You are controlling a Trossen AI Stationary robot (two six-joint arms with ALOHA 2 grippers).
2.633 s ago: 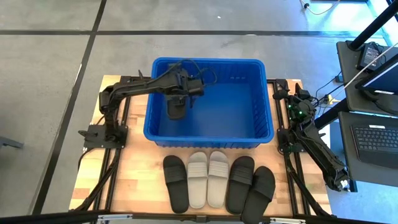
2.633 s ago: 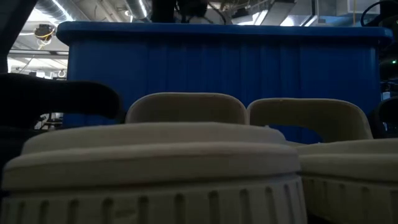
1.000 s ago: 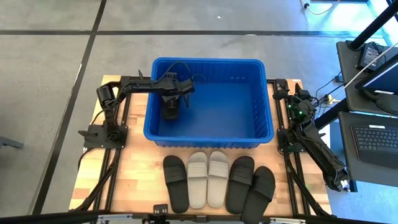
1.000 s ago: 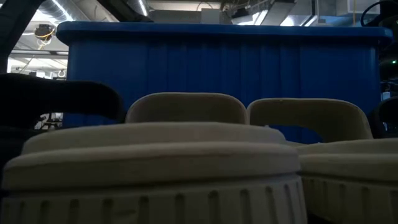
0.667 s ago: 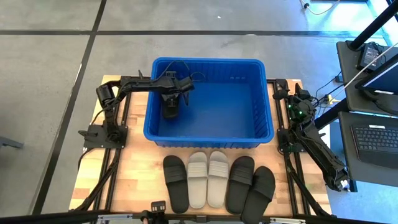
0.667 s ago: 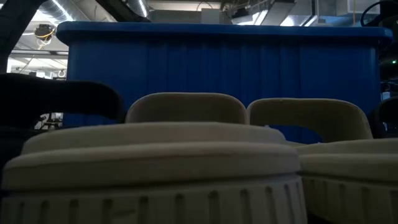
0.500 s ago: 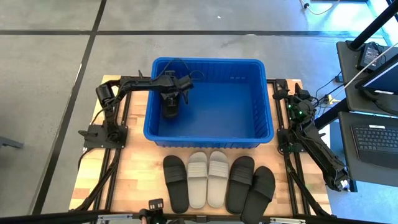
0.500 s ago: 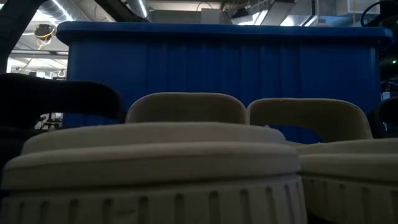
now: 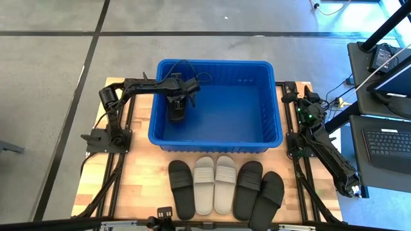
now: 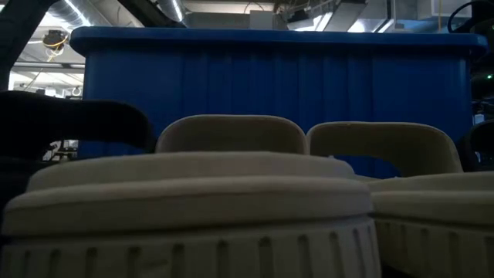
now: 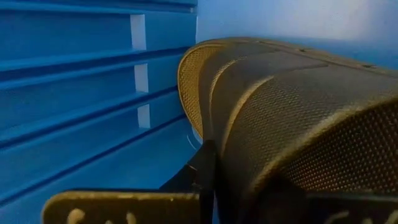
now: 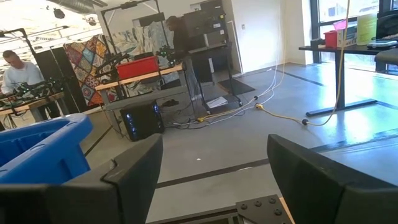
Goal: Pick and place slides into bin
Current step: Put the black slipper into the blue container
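Seen from above: lowered deeper into the bin compared with a couple of seconds ago, when held higher, and barely moved over the last second. Left gripper [image 9: 180,96] poised inside the tub, left arm stretched across the rim from the table's left edge, elbow bent, wrist tipped down. Black slide [image 9: 176,113] directly beneath, low in the bin near its left wall, carried there together with the claw. Five more still lined up on the table in front of the bin: a black one [image 9: 181,189], two grey ones [image 9: 204,185] [image 9: 225,183], two further black ones [image 9: 247,189] [image 9: 268,197]. So, by judgement, first sandal of six about to be dropped, nothing yet let go. Right gripper [image 9: 297,100] parked at the table's right edge, arm folded, waiting. From table height: the grey pair [image 10: 231,193] up close, part of a black slide at the left edge, the blue front wall behind, neither arm visible. From the left wrist: mesh-textured black strap filling the picture, pressed right against the claw, ribbed blue wall just beside; clenched nearly flat, apparently pinching that strap, though the exact contact hidden. From the right wrist: both dark fingers [image 12: 130,177] spread wide with nothing between, pointed out at the room, a corner of the bin to one side, a person at a far bench.
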